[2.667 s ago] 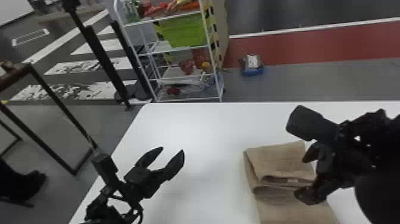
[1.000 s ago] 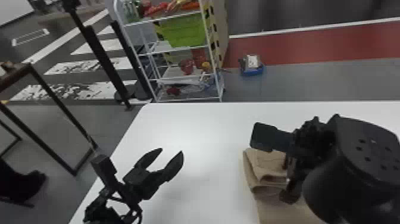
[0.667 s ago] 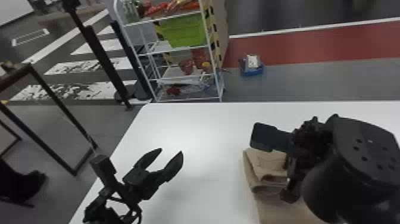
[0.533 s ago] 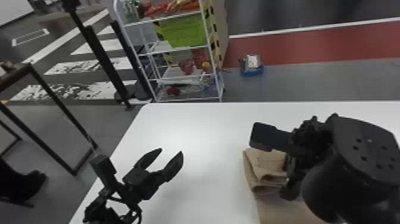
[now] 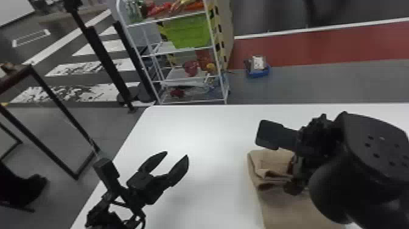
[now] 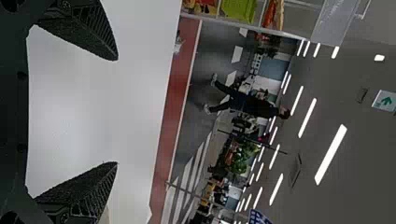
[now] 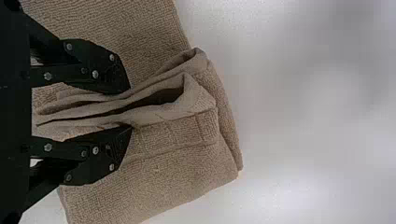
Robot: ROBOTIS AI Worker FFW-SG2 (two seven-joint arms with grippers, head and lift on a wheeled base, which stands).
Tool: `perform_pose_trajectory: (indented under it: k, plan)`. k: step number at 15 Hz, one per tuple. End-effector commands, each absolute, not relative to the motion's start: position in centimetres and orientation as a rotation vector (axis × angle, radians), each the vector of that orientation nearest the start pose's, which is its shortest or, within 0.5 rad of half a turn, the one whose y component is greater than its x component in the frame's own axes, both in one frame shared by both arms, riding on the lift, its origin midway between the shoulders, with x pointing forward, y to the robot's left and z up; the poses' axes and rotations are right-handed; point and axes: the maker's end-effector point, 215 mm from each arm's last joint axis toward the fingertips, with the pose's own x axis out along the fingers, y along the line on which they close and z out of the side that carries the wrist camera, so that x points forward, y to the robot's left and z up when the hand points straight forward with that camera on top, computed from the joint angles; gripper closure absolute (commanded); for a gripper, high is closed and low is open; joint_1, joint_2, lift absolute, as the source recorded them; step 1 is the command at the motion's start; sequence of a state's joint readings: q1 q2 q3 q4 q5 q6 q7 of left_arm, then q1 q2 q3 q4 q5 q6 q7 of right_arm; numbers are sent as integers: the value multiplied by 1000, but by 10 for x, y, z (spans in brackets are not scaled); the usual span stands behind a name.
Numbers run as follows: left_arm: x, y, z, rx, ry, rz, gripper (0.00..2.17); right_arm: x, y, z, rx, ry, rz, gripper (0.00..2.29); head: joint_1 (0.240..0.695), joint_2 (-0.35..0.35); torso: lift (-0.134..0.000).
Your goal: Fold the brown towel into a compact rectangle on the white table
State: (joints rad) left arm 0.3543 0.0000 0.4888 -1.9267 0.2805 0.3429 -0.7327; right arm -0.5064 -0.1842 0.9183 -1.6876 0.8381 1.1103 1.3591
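The brown towel [image 5: 270,163] lies partly folded at the right of the white table [image 5: 213,140], its folded layers toward the far side and a flatter stretch nearer. Over it in the head view is my right gripper [image 5: 293,170], its arm covering much of the cloth. In the right wrist view, my right gripper [image 7: 130,109] is closing on the towel [image 7: 182,172], with raised folded layers between its fingers. My left gripper [image 5: 178,155] stands open and parked over the table's left part; the left wrist view has the left gripper [image 6: 116,112] with nothing between its fingers.
Beyond the table's far edge stands a white shelf rack [image 5: 182,50] with a green bin [image 5: 190,30]. A blue box [image 5: 258,71] sits on the floor behind. To the left is a dark-framed table [image 5: 51,94].
My right arm has moved left over the towel since the earliest frame, and its gripper has come onto the folded layers. Since then it has partly closed around them, while the left arm has kept nearly still.
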Motion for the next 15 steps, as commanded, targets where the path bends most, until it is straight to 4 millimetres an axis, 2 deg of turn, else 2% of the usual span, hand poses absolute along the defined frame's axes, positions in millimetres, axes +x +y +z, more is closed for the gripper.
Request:
perform_pose_trajectory:
  k: [1, 2, 3, 5, 8, 10, 13, 14, 15]
  plan:
    - [432, 320, -377, -270, 180, -349, 80, 459, 3, -418, -925, 913, 1126, 772, 695, 350, -124]
    - [430, 313, -375, -273, 174, -384, 80, 461, 2, -417, -921, 910, 1125, 809, 695, 350, -124]
    - [427, 305, -372, -277, 170, -421, 80, 465, -1, -415, -913, 910, 1118, 940, 695, 350, -124]
    - [427, 284, -376, -280, 180, -463, 80, 465, -2, -418, -915, 916, 1118, 940, 695, 350, -124]
    - [428, 280, -375, -277, 180, -471, 80, 461, -3, -423, -912, 925, 1122, 940, 695, 345, -124]
    - [427, 277, -372, -272, 176, -486, 83, 464, 1, -415, -902, 904, 1131, 1028, 695, 338, -124]
    - [420, 262, -374, -282, 189, -548, 100, 476, 3, -396, -873, 853, 1136, 1035, 695, 333, -124]
    - [420, 257, -376, -283, 194, -560, 100, 477, 2, -394, -866, 849, 1139, 1301, 695, 330, -124]
    - [419, 250, -378, -285, 199, -581, 103, 477, 1, -396, -858, 853, 1138, 1474, 695, 322, -124]
